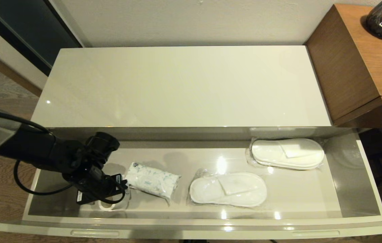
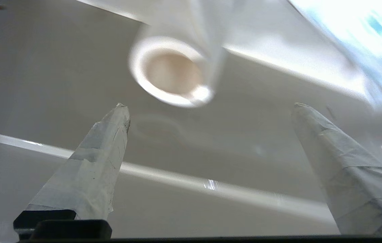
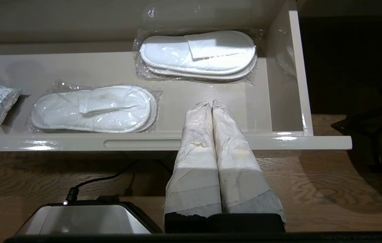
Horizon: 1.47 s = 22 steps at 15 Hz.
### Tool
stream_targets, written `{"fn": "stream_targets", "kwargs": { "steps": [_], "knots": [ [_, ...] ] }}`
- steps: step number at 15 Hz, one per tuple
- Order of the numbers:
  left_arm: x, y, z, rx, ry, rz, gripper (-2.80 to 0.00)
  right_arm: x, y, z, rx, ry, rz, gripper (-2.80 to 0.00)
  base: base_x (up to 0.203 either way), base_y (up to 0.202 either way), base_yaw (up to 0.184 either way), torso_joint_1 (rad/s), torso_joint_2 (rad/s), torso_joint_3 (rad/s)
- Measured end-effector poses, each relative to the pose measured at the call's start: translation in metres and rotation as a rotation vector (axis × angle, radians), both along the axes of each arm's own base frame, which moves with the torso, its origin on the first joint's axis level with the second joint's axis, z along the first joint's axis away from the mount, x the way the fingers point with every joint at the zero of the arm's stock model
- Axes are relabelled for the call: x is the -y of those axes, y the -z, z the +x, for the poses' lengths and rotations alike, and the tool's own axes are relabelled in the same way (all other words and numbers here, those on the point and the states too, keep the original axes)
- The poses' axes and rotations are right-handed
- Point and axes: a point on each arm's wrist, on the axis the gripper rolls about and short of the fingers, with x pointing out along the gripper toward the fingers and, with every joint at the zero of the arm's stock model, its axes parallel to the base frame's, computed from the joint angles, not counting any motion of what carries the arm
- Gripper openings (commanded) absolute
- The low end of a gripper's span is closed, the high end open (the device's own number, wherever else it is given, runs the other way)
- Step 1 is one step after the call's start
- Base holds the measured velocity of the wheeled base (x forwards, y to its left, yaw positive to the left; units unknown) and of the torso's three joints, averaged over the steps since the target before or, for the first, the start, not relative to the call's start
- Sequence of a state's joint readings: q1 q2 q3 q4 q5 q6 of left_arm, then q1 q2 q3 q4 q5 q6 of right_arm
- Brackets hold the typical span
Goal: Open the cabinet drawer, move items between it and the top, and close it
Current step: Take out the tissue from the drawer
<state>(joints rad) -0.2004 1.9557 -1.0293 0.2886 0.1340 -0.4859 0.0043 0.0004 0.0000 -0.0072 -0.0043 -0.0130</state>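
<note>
While the left gripper (image 2: 211, 111) hangs spread wide over the white roll (image 2: 174, 72) near the front-left corner of the cabinet drawer (image 1: 370, 182), the roll looks light, crushable, best pinched across its sides.

Your head camera looks steeply down from above the open cabinet drawer (image 1: 353, 175), with the top (image 1: 181, 87) toward 12 o'clock. Your left wrist camera sits very close inside the drawer, facing its floor past a white roll (image 2: 170, 71). Your right wrist camera hangs outside, low, facing the drawer front; it shares both slipper packs (image 3: 93, 108) with the head view.
</note>
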Motion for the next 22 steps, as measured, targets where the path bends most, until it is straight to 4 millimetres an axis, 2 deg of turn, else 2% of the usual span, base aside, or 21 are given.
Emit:
{"fn": "stream_targets", "kwargs": {
  "steps": [4, 7, 14, 22],
  "knots": [
    [0.0, 0.012, 0.008, -0.01, -0.096, 0.035, 0.0, 0.0, 0.0, 0.0, 0.0, 0.0, 0.0, -2.8, 0.0, 0.0, 0.0, 0.0, 0.0, 0.0],
    [0.0, 0.017, 0.009, -0.021, -0.103, 0.038, 0.0, 0.0, 0.0, 0.0, 0.0, 0.0, 0.0, -2.8, 0.0, 0.0, 0.0, 0.0, 0.0, 0.0],
    [-0.018, 0.02, 0.026, -0.008, -0.178, 0.03, 0.0, 0.0, 0.0, 0.0, 0.0, 0.0, 0.0, -2.8, 0.0, 0.0, 0.0, 0.0, 0.0, 0.0],
    [-0.025, 0.019, 0.026, -0.009, -0.198, 0.026, 0.0, 0.0, 0.0, 0.0, 0.0, 0.0, 0.0, -2.8, 0.0, 0.0, 0.0, 0.0, 0.0, 0.0]
  ]
}}
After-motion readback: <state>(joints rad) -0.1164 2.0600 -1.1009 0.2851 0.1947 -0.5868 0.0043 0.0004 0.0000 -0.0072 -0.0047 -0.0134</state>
